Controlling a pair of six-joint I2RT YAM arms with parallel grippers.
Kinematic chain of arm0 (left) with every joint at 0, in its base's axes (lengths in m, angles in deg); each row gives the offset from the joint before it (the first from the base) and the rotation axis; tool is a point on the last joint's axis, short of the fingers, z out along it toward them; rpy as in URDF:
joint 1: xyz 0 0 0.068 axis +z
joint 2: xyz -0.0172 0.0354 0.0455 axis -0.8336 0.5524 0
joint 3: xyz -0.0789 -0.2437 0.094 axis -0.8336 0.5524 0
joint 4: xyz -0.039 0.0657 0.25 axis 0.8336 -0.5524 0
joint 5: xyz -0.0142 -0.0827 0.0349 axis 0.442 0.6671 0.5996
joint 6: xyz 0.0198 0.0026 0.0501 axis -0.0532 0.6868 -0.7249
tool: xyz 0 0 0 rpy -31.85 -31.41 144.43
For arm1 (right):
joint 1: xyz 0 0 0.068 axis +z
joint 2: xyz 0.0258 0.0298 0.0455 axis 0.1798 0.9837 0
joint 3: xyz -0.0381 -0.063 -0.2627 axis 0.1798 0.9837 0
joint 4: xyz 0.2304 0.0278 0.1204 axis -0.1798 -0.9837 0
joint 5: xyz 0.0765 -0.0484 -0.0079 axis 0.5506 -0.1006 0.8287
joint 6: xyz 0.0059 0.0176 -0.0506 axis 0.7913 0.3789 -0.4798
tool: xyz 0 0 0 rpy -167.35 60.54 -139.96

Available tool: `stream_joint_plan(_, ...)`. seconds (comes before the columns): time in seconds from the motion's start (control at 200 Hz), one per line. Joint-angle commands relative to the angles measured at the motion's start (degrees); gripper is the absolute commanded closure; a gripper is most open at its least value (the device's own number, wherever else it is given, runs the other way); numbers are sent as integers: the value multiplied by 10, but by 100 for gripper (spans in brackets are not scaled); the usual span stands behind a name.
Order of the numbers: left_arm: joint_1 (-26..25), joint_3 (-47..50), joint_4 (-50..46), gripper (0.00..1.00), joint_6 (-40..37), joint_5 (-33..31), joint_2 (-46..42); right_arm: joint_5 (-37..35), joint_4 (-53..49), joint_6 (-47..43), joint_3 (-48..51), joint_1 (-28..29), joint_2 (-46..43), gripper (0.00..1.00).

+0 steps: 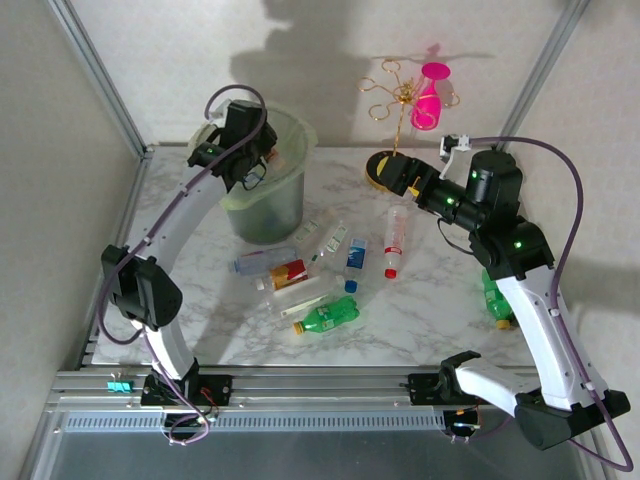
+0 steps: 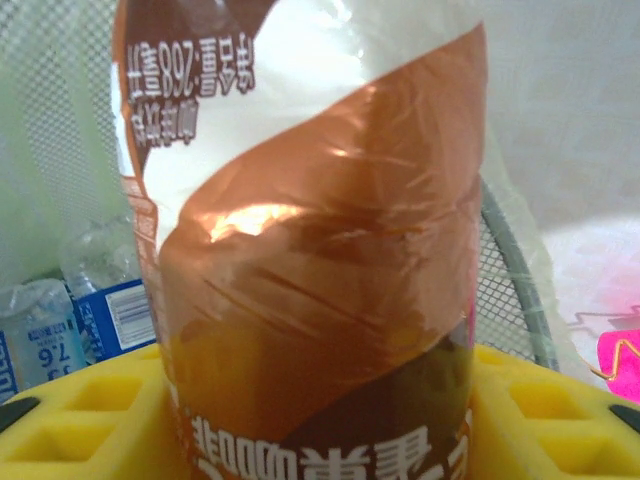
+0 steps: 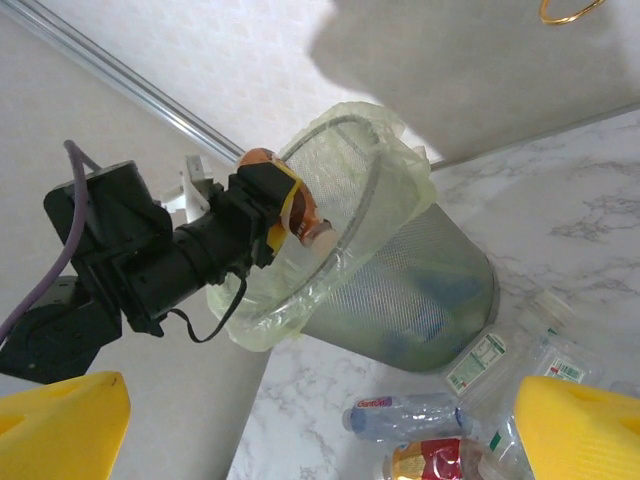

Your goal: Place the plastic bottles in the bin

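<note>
The left gripper point(image 3: 290, 215) is part closed on a brown bottle point(image 2: 320, 280). The bottle's brown-and-white label stands between the yellow fingers point(image 2: 80, 420) and blocks most of the view ahead of them. The gripper holds the bottle over the mouth of the bin point(image 1: 290, 195), just inside the rim on the gripper's own side. Low to the left of the fingers, down in the bin, lie blue-label bottles point(image 2: 70, 325). Off to the right, past the rim, a bit of the pink goblet point(image 2: 620, 365) shows.

The right gripper point(image 3: 325, 400) is spread wide and holds nothing. It hovers over the table point(image 1: 420, 320). Well ahead of it, seen between its fingers, lie a clear bottle point(image 3: 405, 415) and a red-and-yellow one point(image 3: 425, 462). The bin stands ahead of it, well apart. Close beside this gripper is the base of the gold stand point(image 1: 395, 95). Just below it on the table lies a red-capped bottle point(image 1: 397, 240). Farther to its left is a heap of bottles point(image 1: 305, 265) with a green bottle point(image 1: 328, 315) at the near edge. Behind the gripper, under its arm, lies a second green bottle point(image 1: 495, 300).
</note>
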Motion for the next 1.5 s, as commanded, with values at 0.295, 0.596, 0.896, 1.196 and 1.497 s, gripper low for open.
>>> stream_joint_plan(0.295, 25, -5, -27, 64, 64, 34, 63, -18, 2, -6, 7, -3, -13, 1)
stream_joint_plan(0.596, 27, -43, -53, 29, 64, 30, 80, -26, 0, -11, 16, -5, -23, 1)
stream_joint_plan(0.896, 27, -100, -85, 20, 57, 13, 50, -30, -5, -18, 7, -5, -16, 1)
stream_joint_plan(1.196, -1, -20, -65, 21, 70, 30, -69, -254, -180, -29, 7, -11, 7, 1)
stream_joint_plan(1.497, -93, 65, -29, 26, -31, -2, -215, -367, -166, -38, 169, -50, -31, 1)
